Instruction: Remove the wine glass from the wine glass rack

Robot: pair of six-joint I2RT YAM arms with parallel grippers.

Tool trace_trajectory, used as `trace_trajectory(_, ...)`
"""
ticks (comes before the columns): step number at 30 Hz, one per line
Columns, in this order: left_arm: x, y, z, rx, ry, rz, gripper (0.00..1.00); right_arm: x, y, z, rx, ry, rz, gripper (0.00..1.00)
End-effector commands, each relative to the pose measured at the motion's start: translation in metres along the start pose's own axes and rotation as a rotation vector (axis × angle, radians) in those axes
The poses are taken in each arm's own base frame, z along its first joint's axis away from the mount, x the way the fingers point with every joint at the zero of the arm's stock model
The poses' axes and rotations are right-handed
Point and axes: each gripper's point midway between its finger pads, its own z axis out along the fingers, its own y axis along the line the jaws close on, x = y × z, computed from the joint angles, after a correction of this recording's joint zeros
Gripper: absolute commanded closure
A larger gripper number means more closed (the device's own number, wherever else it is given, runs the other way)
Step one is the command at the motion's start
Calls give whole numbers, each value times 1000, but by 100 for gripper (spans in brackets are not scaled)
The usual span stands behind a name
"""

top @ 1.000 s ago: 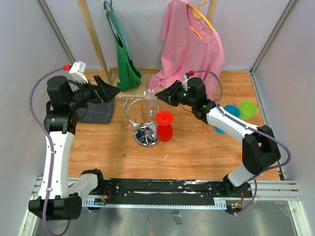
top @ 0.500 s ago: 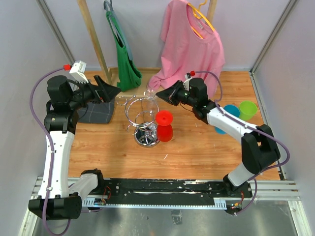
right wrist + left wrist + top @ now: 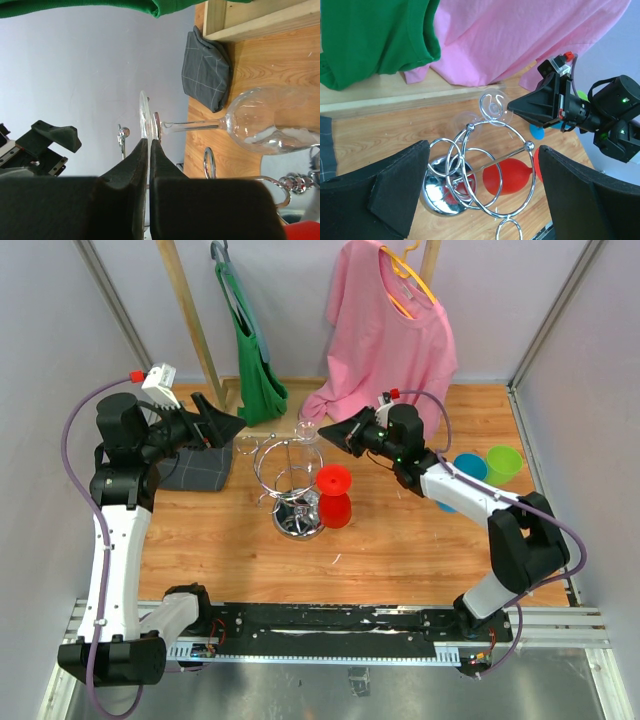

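Observation:
The clear wine glass (image 3: 265, 122) hangs upside down from the chrome wine glass rack (image 3: 289, 472), its flat foot (image 3: 146, 114) uppermost. My right gripper (image 3: 149, 142) is shut on the rim of that foot, at the rack's far right side (image 3: 338, 434). In the left wrist view the foot (image 3: 493, 105) shows just left of the right gripper's tip (image 3: 514, 105). My left gripper (image 3: 230, 424) stands open to the left of the rack, holding nothing; the rack's rings (image 3: 480, 170) lie beyond its wide-apart fingers (image 3: 400, 185).
A red plastic goblet (image 3: 333, 495) hangs upside down from the rack. A folded grey cloth (image 3: 195, 468) lies at the left. Blue (image 3: 468, 466) and green (image 3: 503, 462) cups sit at the right. Green (image 3: 255, 360) and pink (image 3: 385, 330) shirts hang behind.
The right gripper's jaws have closed onto the glass's foot, and the arm has shifted slightly to the right. The left arm has not moved.

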Motion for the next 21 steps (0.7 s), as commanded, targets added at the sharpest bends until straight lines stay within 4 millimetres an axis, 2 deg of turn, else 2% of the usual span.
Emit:
trace_trajectory(1, -10, -6, -1, 22, -22, 17, 5, -10, 10, 0, -71, -18, 21, 99)
trace_trajectory(12, -9, -6, -1, 25, -20, 16, 5, -18, 20, 1, -129, -36, 51, 99)
trace_trajectory(21, -10, -7, -1, 30, -21, 19, 5, -14, 18, 3, -123, -8, 43, 99)
